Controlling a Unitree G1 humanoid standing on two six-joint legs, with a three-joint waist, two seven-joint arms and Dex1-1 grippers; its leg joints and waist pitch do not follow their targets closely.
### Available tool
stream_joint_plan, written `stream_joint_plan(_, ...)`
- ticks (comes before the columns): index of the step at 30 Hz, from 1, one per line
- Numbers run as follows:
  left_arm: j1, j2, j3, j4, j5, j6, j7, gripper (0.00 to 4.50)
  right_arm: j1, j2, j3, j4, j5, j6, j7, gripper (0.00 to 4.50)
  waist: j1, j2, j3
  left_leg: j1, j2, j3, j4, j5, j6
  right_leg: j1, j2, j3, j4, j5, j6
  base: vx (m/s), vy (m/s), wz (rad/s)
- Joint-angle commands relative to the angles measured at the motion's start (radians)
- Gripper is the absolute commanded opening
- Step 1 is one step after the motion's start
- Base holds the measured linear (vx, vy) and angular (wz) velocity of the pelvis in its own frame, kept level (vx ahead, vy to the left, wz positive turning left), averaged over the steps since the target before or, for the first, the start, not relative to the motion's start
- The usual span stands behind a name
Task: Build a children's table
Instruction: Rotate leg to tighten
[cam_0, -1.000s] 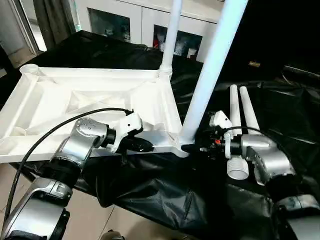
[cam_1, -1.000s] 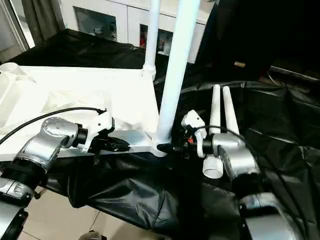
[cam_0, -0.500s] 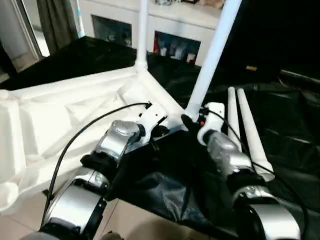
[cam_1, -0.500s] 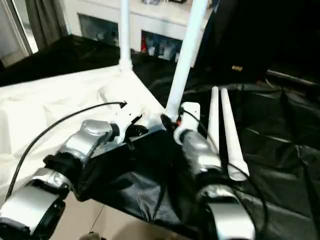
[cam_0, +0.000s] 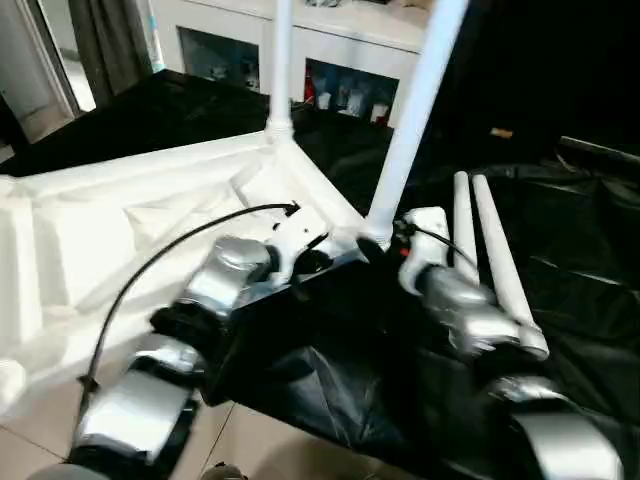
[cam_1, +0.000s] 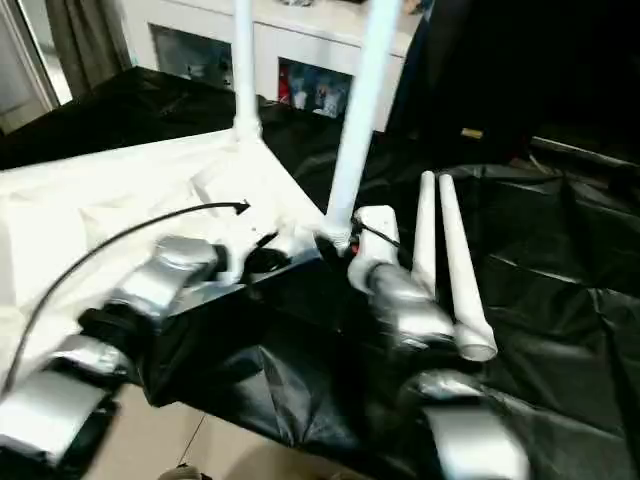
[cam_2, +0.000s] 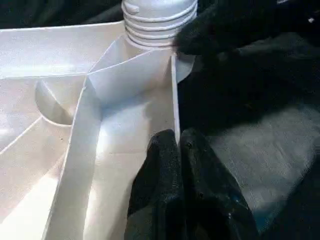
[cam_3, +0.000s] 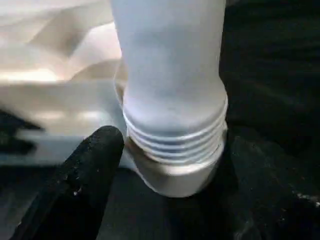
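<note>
Your table top lies underside up across the left half of the head frame, on black sheeting. Two legs stand in its corner sockets: the far leg at top centre and the near leg just right of it. Two spare legs lie side by side at right of centre.

You're on the near leg, seating it in its socket. Your left gripper is pinched on the top's thin edge wall, fingers together on either side of it, steadying the top. Your right gripper sits at the leg's threaded base, fingers closed on either side of it.

The threads look still exposed above the socket, so I judge the leg isn't fully home. Next, twist it down while the left holds firm, then fetch a spare leg
</note>
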Motion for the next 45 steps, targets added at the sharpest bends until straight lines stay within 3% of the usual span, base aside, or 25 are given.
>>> stream_joint_plan(1, 0.043, 0.021, -0.045, -0.025, -0.02, -0.001, -0.143, 0.0, 0.015, -0.058, 0.046, -0.095, 0.012, 0.018, 0.158, 3.65, 0.004, 0.01, -0.059, -0.003, 0.018, 0.0, -0.059, -0.162, 0.039, 0.058, -0.066, 0.036, -0.066, -0.095, -0.204, 0.05, 0.015, -0.02)
stream_joint_plan(4, 0.067, 0.069, -0.064, -0.056, -0.037, -0.031, -0.252, 0.0, 0.038, -0.126, 0.088, -0.155, 0.008, 0.028, 0.282, 3.65, -0.001, 0.021, -0.063, -0.001, 0.018, 0.004, -0.051, -0.099, 0.074, 0.06, -0.062, 0.036, -0.049, 0.075, -0.254, 0.034, 0.011, -0.02)
stream_joint_plan(7, 0.085, 0.111, -0.075, -0.081, -0.047, -0.053, -0.322, 0.0, 0.05, -0.176, 0.114, -0.201, 0.023, 0.053, 0.385, 3.65, 0.0, 0.017, -0.063, 0.002, 0.02, 0.008, -0.048, -0.094, 0.088, 0.062, -0.062, 0.037, -0.045, 0.11, -0.279, 0.0, 0.0, 0.0)
stream_joint_plan(11, 0.096, 0.14, -0.073, -0.109, -0.054, -0.062, -0.372, 0.0, 0.06, -0.2, 0.136, -0.241, 0.036, 0.078, 0.48, 3.65, 0.011, 0.01, -0.061, 0.003, 0.026, 0.012, -0.047, -0.102, 0.091, 0.062, -0.064, 0.034, -0.044, 0.074, -0.279, 0.0, 0.0, 0.0)
stream_joint_plan(15, 0.1, 0.156, -0.068, -0.127, -0.061, -0.059, -0.392, 0.0, 0.065, -0.2, 0.168, -0.246, 0.026, 0.084, 0.518, 3.65, 0.018, 0.01, -0.056, 0.005, 0.028, 0.011, -0.051, -0.141, 0.065, 0.057, -0.068, 0.035, -0.053, -0.036, -0.253, 0.0, 0.0, 0.0)
stream_joint_plan(18, 0.099, 0.16, -0.067, -0.125, -0.062, -0.063, -0.392, 0.0, 0.063, -0.187, 0.176, -0.242, 0.023, 0.088, 0.515, 3.31, 0.018, 0.007, -0.054, 0.008, 0.027, 0.01, -0.054, -0.172, 0.039, 0.052, -0.07, 0.037, -0.06, -0.117, -0.231, 0.0, 0.0, 0.0)
stream_joint_plan(22, 0.101, 0.162, -0.058, -0.125, -0.061, -0.065, -0.382, 0.0, 0.066, -0.164, 0.194, -0.246, 0.017, 0.102, 0.518, 3.06, 0.02, 0.006, -0.057, 0.004, 0.025, 0.009, -0.053, -0.143, 0.039, 0.054, -0.068, 0.037, -0.054, -0.076, -0.228, 0.0, 0.0, 0.0)
stream_joint_plan(25, 0.102, 0.163, -0.054, -0.122, -0.06, -0.064, -0.373, 0.0, 0.064, -0.152, 0.2, -0.234, 0.012, 0.095, 0.505, 2.86, 0.021, 0.009, -0.058, 0.004, 0.024, 0.009, -0.052, -0.126, 0.041, 0.055, -0.067, 0.037, -0.051, -0.039, -0.234, 0.0, 0.0, 0.0)
stream_joint_plan(26, 0.103, 0.164, -0.053, -0.121, -0.061, -0.065, -0.369, 0.0, 0.064, -0.147, 0.2, -0.231, 0.013, 0.094, 0.499, 2.8, 0.021, 0.015, -0.059, 0.005, 0.024, 0.009, -0.052, -0.127, 0.04, 0.055, -0.067, 0.036, -0.05, -0.03, -0.237, 0.0, 0.0, 0.0)
stream_joint_plan(27, 0.103, 0.162, -0.05, -0.12, -0.06, -0.058, -0.359, 0.0, 0.066, -0.143, 0.197, -0.231, 0.018, 0.098, 0.493, 2.8, 0.019, 0.013, -0.058, 0.004, 0.024, 0.01, -0.052, -0.132, 0.039, 0.055, -0.067, 0.036, -0.051, -0.032, -0.237, 0.0, 0.0, 0.0)
stream_joint_plan(28, 0.099, 0.154, -0.044, -0.11, -0.054, -0.044, -0.325, 0.0, 0.073, -0.134, 0.189, -0.232, 0.022, 0.109, 0.47, 2.77, 0.019, 0.02, -0.057, 0.007, 0.024, 0.008, -0.054, -0.152, 0.031, 0.054, -0.067, 0.037, -0.053, -0.053, -0.237, 0.0, 0.0, 0.0)
stream_joint_plan(32, 0.08, 0.122, -0.026, -0.063, -0.037, -0.014, -0.212, 0.0, 0.082, -0.101, 0.161, -0.21, 0.004, 0.108, 0.351, 2.7, 0.015, 0.018, -0.051, 0.012, 0.022, 0.007, -0.059, -0.226, 0.007, 0.048, -0.069, 0.039, -0.07, -0.183, -0.214, 0.0, 0.0, 0.0)
stream_joint_plan(33, 0.076, 0.116, -0.022, -0.055, -0.035, -0.01, -0.193, 0.0, 0.081, -0.093, 0.154, -0.203, 0.002, 0.108, 0.324, 2.7, 0.014, 0.027, -0.05, 0.014, 0.023, 0.006, -0.06, -0.24, -0.001, 0.044, -0.07, 0.04, -0.072, -0.206, -0.21, 0.0, 0.0, 0.0)
stream_joint_plan(34, 0.055, 0.082, -0.006, -0.011, -0.022, 0.003, -0.093, 0.0, 0.064, -0.039, 0.099, -0.142, -0.001, 0.128, 0.151, 2.69, 0.009, 0.034, -0.049, 0.018, 0.021, 0.004, -0.064, -0.274, -0.027, 0.04, -0.068, 0.04, -0.081, -0.264, -0.195, 0.0, 0.0, 0.0)
stream_joint_plan(35, 0.055, 0.082, -0.006, -0.011, -0.022, 0.003, -0.093, 0.0, 0.064, -0.039, 0.099, -0.142, -0.001, 0.128, 0.151, 2.69, 0.007, 0.027, -0.049, 0.017, 0.02, 0.002, -0.065, -0.284, -0.033, 0.043, -0.069, 0.039, -0.083, -0.286, -0.187, 0.0, 0.0, 0.0)
stream_joint_plan(36, 0.016, 0.02, 0.012, 0.055, -0.009, 0.032, 0.054, 0.0, 0.036, 0.038, 0.039, -0.058, 0.004, 0.133, -0.07, 2.69, 0.001, 0.032, -0.048, 0.015, 0.018, 0.001, -0.066, -0.293, -0.039, 0.038, -0.069, 0.041, -0.085, -0.33, -0.174, -0.051, 0.002, -0.01)
stream_joint_plan(37, 0.003, -0.003, 0.017, 0.076, -0.007, 0.044, 0.1, 0.0, 0.027, 0.065, 0.02, -0.031, 0.007, 0.133, -0.144, 2.69, -0.004, 0.031, -0.047, 0.019, 0.016, -0.003, -0.066, -0.317, -0.053, 0.035, -0.07, 0.039, -0.09, -0.384, -0.163, -0.051, 0.006, -0.01)
stream_joint_plan(41, -0.064, -0.137, 0.036, 0.141, -0.01, 0.072, 0.288, 0.0, -0.022, 0.186, -0.025, 0.06, 0.017, 0.108, -0.403, 2.69, -0.001, 0.034, -0.044, 0.032, 0.013, -0.003, -0.062, -0.368, -0.031, 0.02, -0.07, 0.038, -0.11, -0.475, -0.13, -0.013, 0.002, 0.0)
stream_joint_plan(44, -0.079, -0.177, 0.033, 0.148, -0.007, 0.076, 0.321, 0.0, -0.042, 0.221, -0.032, 0.081, 0.022, 0.102, -0.454, 2.68, -0.002, 0.035, -0.045, 0.026, 0.013, -0.004, -0.065, -0.365, -0.024, 0.023, -0.069, 0.037, -0.111, -0.474, -0.119, 0.0, 0.0, 0.0)
stream_joint_plan(45, -0.088, -0.201, 0.021, 0.15, 0.002, 0.067, 0.317, 0.0, -0.058, 0.236, -0.009, 0.089, -0.014, 0.078, -0.468, 2.68, -0.002, 0.035, -0.045, 0.021, 0.013, -0.005, -0.068, -0.364, -0.02, 0.025, -0.068, 0.035, -0.11, -0.46, -0.11, 0.0, 0.0, 0.0)
